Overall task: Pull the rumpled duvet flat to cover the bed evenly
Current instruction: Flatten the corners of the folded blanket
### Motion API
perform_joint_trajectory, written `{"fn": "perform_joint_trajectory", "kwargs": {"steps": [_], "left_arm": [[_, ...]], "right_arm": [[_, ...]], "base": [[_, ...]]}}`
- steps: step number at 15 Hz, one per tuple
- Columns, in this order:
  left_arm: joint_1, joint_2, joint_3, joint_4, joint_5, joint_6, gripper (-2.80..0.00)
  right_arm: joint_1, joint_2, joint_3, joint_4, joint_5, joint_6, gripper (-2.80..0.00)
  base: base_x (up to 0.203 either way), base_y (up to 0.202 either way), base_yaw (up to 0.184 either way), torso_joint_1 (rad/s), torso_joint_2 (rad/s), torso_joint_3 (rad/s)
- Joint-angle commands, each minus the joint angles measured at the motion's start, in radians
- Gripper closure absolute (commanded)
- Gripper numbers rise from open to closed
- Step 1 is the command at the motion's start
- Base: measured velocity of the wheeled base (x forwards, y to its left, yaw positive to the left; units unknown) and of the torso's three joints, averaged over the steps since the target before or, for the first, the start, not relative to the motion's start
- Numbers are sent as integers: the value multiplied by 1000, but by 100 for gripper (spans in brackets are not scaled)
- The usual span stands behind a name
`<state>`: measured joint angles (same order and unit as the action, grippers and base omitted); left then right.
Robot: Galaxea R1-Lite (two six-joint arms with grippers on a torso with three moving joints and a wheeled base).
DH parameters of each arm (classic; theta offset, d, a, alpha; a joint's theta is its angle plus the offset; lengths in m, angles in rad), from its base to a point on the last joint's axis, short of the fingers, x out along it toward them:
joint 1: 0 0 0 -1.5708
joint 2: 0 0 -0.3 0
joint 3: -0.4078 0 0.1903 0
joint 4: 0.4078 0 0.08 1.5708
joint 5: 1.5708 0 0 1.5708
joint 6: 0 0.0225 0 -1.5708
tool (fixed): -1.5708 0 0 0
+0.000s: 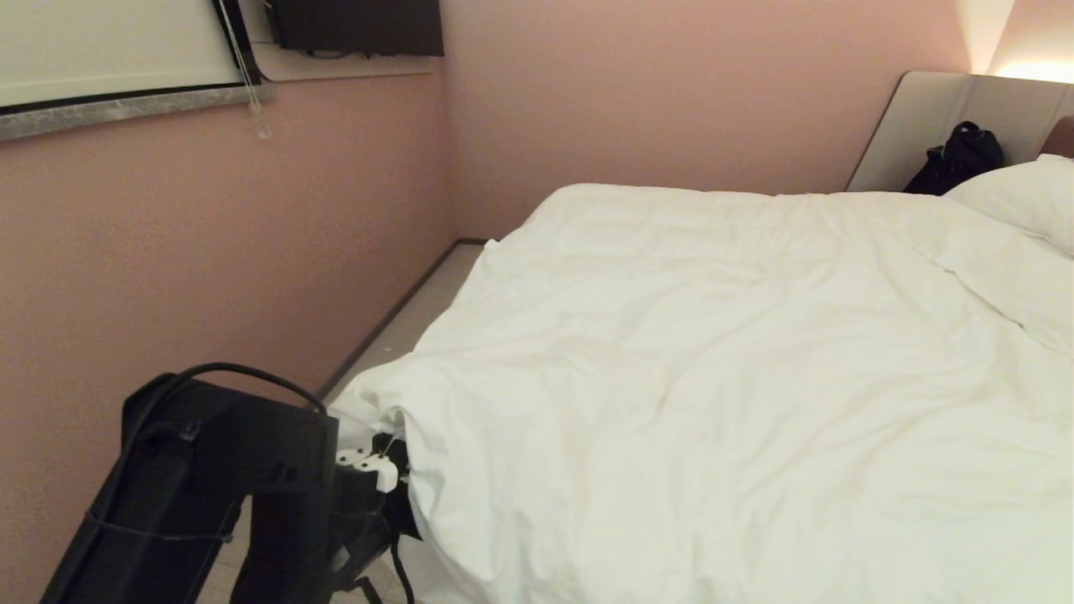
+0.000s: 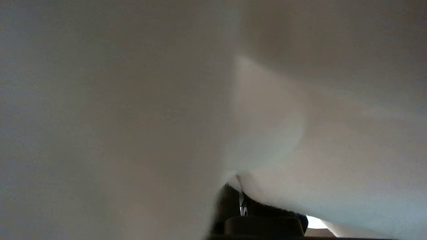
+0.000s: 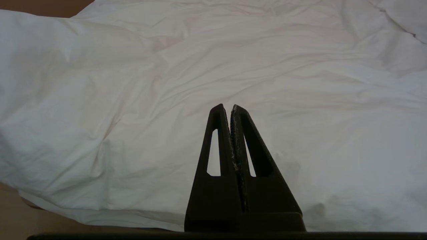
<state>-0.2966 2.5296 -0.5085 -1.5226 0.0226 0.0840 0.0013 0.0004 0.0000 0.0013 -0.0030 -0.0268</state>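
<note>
Bed (image 1: 940,126): headboard at two o'clock. Duvet (image 1: 713,361): we find it spread wrinkled across the mattress. Pillow (image 1: 1028,197): at three o'clock. Left gripper (image 1: 394,461): jaws clamped on the duvet's near corner at seven o'clock. Right gripper (image 3: 231,108): jaws together, holding nothing, above the duvet.

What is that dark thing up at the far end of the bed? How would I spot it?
Follow the white duvet to the bed's far right end, where a pale padded headboard leans against the pink wall. Against it, just behind the pillow, sits a black bag, the only dark thing among white bedding.
</note>
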Motion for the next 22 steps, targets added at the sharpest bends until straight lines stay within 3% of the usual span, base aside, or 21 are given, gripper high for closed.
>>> {"fn": "perform_joint_trajectory", "kwargs": {"steps": [1, 22], "left_arm": [[-1, 0, 3, -43, 0, 0, 0], [1, -260, 163, -47, -2, -11, 0]], "right_arm": [[0, 1, 0, -1, 0, -1, 0], [0, 0, 0, 0, 0, -1, 0]], "base": [[0, 0, 0, 0, 0, 0], [0, 0, 0, 0, 0, 0]]}}
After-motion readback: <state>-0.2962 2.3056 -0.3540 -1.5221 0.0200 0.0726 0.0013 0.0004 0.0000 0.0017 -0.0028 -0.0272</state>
